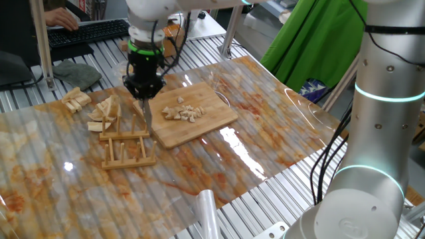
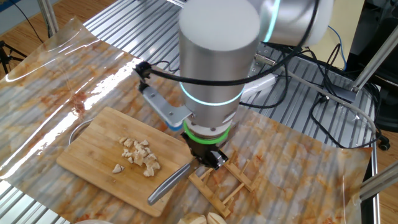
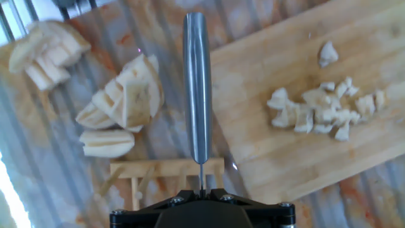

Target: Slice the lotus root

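Observation:
The lotus root [image 1: 182,111] is a cluster of small cream cut bits on the wooden board [image 1: 206,126]. It also shows in the other fixed view [image 2: 140,155] and in the hand view [image 3: 323,107]. My gripper [image 1: 145,89] is shut on a steel knife [image 3: 197,88]. It holds the knife above the table just off the board's left edge, beside the cut bits and not touching them. In the other fixed view the knife [image 2: 165,185] sticks out from the gripper [image 2: 208,158] over the board's corner. The fingertips are mostly hidden in the hand view.
A wooden slotted rack [image 1: 126,149] lies on the table right under the gripper, left of the board. Larger tan wedge pieces [image 1: 103,113] and more [image 1: 76,99] lie beyond it. A second arm's base [image 1: 378,133] stands at the right. A keyboard [image 1: 86,30] is at the back.

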Available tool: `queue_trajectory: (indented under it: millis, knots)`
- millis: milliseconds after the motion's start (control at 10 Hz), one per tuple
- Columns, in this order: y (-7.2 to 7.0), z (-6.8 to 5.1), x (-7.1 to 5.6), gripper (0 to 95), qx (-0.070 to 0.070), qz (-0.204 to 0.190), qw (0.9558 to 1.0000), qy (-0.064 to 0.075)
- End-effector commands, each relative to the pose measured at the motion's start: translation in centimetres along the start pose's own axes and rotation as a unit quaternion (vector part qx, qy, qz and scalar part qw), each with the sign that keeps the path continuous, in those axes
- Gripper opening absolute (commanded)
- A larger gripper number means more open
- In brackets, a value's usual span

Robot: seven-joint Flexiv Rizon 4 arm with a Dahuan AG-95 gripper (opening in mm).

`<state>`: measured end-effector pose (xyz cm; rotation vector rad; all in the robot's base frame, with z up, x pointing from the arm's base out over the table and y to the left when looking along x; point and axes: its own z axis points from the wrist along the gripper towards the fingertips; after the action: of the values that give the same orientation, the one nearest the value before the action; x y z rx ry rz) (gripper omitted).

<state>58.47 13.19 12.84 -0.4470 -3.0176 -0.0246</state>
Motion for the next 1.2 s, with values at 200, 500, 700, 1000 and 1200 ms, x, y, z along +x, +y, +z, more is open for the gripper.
queue_trajectory:
  millis: [200,500,700,1000,1200]
  knots:
    - [-0.1,1.4,1.2,0.0,-0.008,0.012,0.9998,-0.012]
    - [0.5,2.7,2.0,0.0,-0.014,0.017,0.9996,-0.020]
    - [1.2,3.7,2.7,0.0,-0.011,0.014,0.9995,-0.026]
    - [1.0,5.1,2.9,0.0,-0.011,0.011,0.9993,-0.033]
    - [1.1,5.8,2.8,0.0,-0.014,0.014,0.9991,-0.038]
